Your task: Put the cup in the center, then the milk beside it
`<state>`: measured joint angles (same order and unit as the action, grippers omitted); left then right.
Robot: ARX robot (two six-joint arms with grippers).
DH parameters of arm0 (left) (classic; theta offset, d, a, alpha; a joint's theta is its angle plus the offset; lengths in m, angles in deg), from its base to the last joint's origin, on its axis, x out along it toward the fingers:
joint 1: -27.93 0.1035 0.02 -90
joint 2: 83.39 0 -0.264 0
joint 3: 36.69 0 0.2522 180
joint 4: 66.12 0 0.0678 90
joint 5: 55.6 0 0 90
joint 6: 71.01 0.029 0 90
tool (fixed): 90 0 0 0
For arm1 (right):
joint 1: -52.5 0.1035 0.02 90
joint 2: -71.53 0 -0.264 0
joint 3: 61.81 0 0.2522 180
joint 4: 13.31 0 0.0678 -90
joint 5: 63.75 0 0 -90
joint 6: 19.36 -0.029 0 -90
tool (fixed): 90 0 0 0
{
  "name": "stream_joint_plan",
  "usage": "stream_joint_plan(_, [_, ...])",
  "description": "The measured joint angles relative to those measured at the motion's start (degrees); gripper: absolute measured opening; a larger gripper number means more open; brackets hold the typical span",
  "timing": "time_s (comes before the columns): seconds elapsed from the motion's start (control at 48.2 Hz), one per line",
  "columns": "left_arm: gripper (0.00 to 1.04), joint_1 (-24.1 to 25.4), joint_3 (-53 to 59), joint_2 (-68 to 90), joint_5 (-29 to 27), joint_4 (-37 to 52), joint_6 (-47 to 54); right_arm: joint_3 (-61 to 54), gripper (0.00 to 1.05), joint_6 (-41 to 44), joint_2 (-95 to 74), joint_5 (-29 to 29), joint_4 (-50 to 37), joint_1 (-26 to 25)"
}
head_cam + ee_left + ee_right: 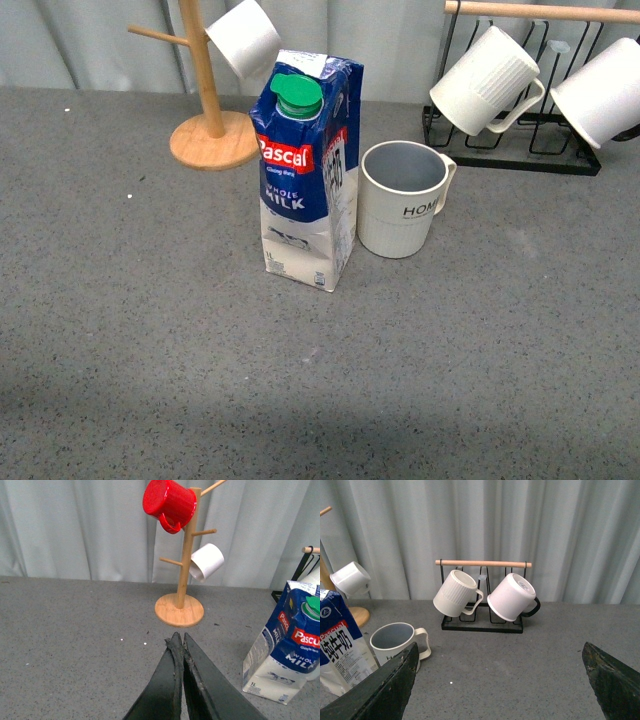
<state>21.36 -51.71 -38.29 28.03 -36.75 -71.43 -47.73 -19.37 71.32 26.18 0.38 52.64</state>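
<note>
The cup (402, 198), off-white with a ribbed lower half and black lettering, stands upright near the middle of the grey table. The milk (306, 168), a blue and white carton with a green cap, stands upright just left of it, almost touching. Neither arm shows in the front view. My left gripper (179, 639) is shut with nothing in it, well above the table, with the milk (285, 645) off to one side. My right gripper (500, 655) is wide open and empty, with the cup (395, 642) and the milk (340, 647) beside one finger (395, 680).
A wooden mug tree (205, 90) with a plain white mug (243, 37) stands at the back left; a red mug (169, 502) hangs higher on it. A black rack (520, 130) at the back right holds a ribbed white mug (487, 82) and a smooth one (605, 92).
</note>
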Motion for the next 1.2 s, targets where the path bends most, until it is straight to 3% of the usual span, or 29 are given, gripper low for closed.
stream_joint_plan(0.104, [0.04,1.0,0.1,-3.6,1.2,-3.2,0.0,0.0,0.96,0.0,0.0,0.0,0.0,0.0])
stream_joint_plan(0.187, [0.04,4.5,0.1,-6.9,5.7,-6.0,0.0,0.0,0.96,0.0,0.0,0.0,0.0,0.0])
stream_joint_plan(0.291, [0.04,6.3,0.1,-10.6,5.9,-9.3,0.0,0.0,0.96,0.0,0.0,0.0,0.0,0.0])
stream_joint_plan(1.204, [0.04,6.4,0.2,-30.6,6.3,-28.4,0.0,0.0,0.96,0.0,0.0,0.0,0.0,0.0])
